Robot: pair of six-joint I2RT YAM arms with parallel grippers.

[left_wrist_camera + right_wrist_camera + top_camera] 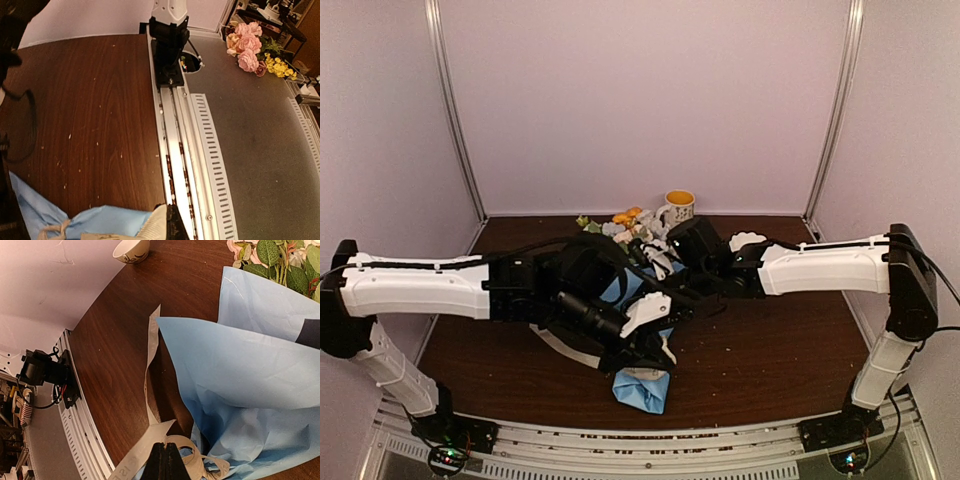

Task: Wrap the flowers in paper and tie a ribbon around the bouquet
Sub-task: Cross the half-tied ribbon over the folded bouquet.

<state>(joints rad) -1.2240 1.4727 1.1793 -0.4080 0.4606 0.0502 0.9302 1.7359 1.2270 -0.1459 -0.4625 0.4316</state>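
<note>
**Right gripper (165, 460) shut at the ribbon (148, 365), bouquet (642, 387) under both arms**

Nearest the right wrist camera, the right gripper's jaws are pressed together at the bottom edge of the view. The ribbon folds right at their tips. One length runs up the table (120, 340) beside the left edge of the paper (250, 365), another slants off to the lower left, and a small loop curls just right of the tips. The strip looks pinched there. The light blue paper lies immediately right of the gripper, its folds overlapping. The flowers (280, 260) poke from its far, open end, green leaves showing. A mug (131, 250) stands beyond, near the back wall.

In the left wrist view the left gripper (172, 226) is closed too. Its dark tip sits at the bottom edge with a cream strip against it, but whether that strip is clamped cannot be told. Crumpled blue paper and more lettered ribbon lie just left of it, close to the table's near edge and the rail (175, 150).

From above, the bouquet lies lengthwise in mid-table, with its blooms toward the mug and its narrow paper end toward the arm bases. Both arms cross over its middle.
</note>
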